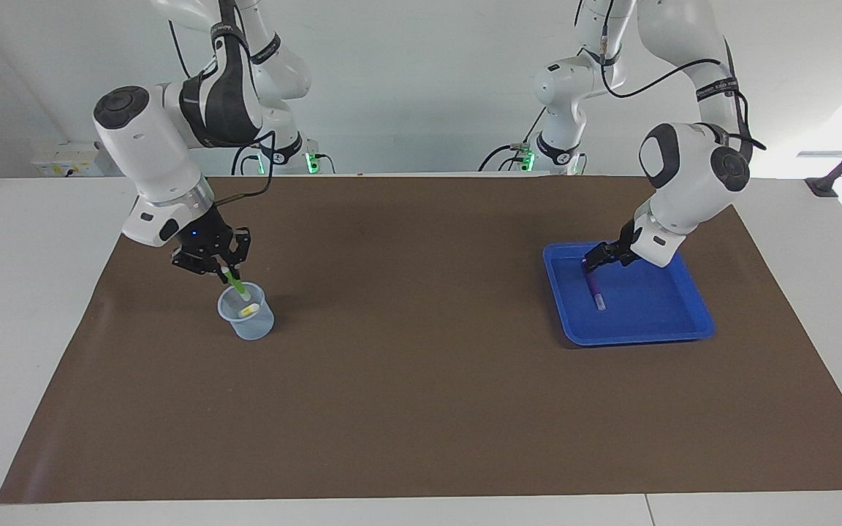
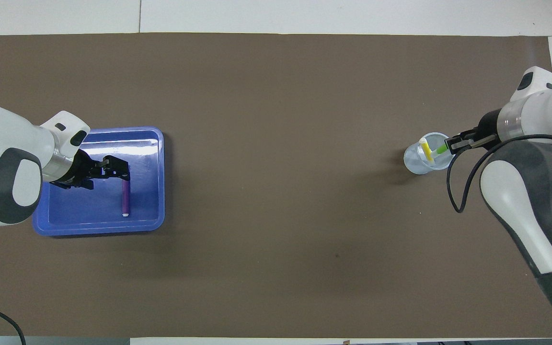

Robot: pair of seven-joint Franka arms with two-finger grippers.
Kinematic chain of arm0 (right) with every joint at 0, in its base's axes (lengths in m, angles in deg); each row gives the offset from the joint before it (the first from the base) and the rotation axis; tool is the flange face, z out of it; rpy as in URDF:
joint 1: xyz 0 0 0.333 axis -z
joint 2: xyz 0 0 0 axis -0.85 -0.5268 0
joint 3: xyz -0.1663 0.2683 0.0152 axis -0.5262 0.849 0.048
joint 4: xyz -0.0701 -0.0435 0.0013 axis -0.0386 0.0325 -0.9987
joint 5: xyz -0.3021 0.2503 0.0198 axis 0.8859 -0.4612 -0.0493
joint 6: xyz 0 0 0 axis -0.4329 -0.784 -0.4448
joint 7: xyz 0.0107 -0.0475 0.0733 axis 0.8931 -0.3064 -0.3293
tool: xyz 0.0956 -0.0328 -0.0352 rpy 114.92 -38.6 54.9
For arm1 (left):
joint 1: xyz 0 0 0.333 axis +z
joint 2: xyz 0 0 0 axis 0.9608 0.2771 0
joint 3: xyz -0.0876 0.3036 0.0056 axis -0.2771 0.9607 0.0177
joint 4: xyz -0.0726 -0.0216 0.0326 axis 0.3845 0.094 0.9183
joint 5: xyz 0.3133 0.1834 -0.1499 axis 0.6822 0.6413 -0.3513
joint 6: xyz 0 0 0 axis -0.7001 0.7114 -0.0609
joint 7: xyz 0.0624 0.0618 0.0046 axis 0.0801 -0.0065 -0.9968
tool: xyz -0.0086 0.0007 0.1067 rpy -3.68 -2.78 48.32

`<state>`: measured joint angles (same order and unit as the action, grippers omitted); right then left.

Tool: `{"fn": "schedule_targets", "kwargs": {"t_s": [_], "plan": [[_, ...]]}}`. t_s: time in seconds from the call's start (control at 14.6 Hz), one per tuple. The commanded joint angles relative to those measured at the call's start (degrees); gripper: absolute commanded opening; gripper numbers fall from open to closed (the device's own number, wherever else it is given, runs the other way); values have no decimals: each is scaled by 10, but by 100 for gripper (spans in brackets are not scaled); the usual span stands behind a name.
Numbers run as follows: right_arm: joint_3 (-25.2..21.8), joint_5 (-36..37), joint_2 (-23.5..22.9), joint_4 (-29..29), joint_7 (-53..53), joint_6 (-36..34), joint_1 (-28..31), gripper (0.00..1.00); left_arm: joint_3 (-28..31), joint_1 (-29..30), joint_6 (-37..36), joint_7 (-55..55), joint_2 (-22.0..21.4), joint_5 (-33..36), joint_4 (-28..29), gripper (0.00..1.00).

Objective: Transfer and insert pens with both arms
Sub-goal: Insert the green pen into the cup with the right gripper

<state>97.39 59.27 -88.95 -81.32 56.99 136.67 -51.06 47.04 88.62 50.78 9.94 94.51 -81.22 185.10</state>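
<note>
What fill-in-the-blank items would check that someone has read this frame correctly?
1. The right gripper holds the ____ pen over the clear cup.
2. The pen already standing in the cup is ____.
3. The purple pen lies in the blue ____.
4. The left gripper is above the purple pen's end that is ____ from the robots.

Missing words: green; yellow; tray; farther

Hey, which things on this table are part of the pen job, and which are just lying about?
Part of the job:
- green pen, held in the right gripper, going into the cup
- yellow pen, in the cup
- purple pen, in the blue tray, at the left gripper

Lying about:
- brown mat only
</note>
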Motion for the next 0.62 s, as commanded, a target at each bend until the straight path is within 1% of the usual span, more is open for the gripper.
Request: {"fn": "schedule_targets", "kwargs": {"t_s": [0.0, 0.14, 0.21, 0.27, 0.34, 0.41, 0.48, 0.55], "plan": [[6, 10, 14, -37, -12, 31, 8, 0, -2, -2, 53, -37, 28, 61, 12, 100], [6, 10, 17, -44, -10, 37, 7, 0, -2, -12, 97, -43, 45, 71, 27, 99], [6, 10, 17, -45, -8, 37, 7, 6, -2, -17, 111, -44, 54, 85, 29, 98], [6, 10, 18, -48, -8, 37, 7, 21, -2, -18, 114, -44, 57, 93, 29, 97], [6, 10, 19, -48, -9, 37, 6, 37, -3, -19, 118, -44, 63, 93, 29, 91], [6, 9, 19, -48, -9, 37, 7, 63, -3, -20, 124, -45, 64, 93, 30, 81], [6, 8, 18, -46, -10, 34, 7, 82, -3, -19, 124, -45, 64, 93, 31, 78], [6, 3, 17, -36, -9, 24, 7, 100, -3, -19, 124, -46, 64, 93, 33, 77]]}}
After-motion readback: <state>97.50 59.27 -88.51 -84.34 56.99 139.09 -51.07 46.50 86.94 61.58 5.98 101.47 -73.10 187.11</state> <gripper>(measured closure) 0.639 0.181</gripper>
